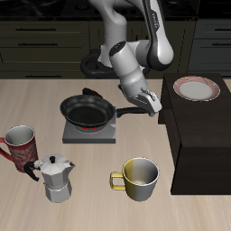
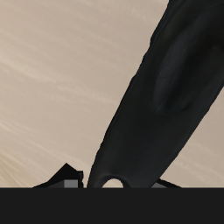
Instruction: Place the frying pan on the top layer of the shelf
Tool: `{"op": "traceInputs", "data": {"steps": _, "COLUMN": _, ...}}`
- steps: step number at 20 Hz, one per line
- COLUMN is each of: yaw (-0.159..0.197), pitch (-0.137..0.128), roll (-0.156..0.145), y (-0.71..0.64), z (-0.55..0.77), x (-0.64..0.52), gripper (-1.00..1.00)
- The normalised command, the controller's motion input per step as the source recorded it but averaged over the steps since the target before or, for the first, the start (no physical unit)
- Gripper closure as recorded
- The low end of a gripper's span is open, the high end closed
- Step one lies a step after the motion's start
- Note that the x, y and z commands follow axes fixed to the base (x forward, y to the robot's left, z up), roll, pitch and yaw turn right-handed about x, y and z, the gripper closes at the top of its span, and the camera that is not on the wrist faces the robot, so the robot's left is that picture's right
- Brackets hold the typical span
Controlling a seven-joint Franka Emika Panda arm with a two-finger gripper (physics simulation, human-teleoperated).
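Observation:
The round black frying pan (image 1: 87, 111) is over the grey burner (image 1: 90, 133) in the middle of the table, its long thin handle (image 1: 128, 113) pointing toward the shelf. My gripper (image 1: 144, 110) is at the handle's end and looks shut on it. In the wrist view the black handle (image 2: 157, 96) fills much of the frame, very close, over the pale table. The shelf (image 1: 200, 135) is a large dark boxy unit beside the pan, with a flat top.
A pink-rimmed plate (image 1: 196, 88) lies on the shelf's top, toward the back. A red mug (image 1: 20, 140), a silver moka pot (image 1: 57, 177) and a yellow-lined mug (image 1: 140, 177) stand nearer the table's front edge. Dark cabinets (image 1: 45, 36) line the back.

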Motion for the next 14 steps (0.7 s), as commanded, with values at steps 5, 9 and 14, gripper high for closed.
{"op": "traceInputs", "data": {"steps": 5, "yaw": 0.132, "pitch": 0.035, "roll": -0.022, "y": -0.17, "z": 0.24, "x": -0.19, "gripper": 1.0}}
{"op": "traceInputs", "data": {"steps": 9, "yaw": 0.131, "pitch": 0.095, "roll": -0.029, "y": -0.24, "z": 0.16, "x": -0.04, "gripper": 1.0}}
{"op": "traceInputs", "data": {"steps": 14, "yaw": 0.134, "pitch": 0.023, "roll": -0.028, "y": -0.21, "z": 0.23, "x": -0.06, "gripper": 1.0}}
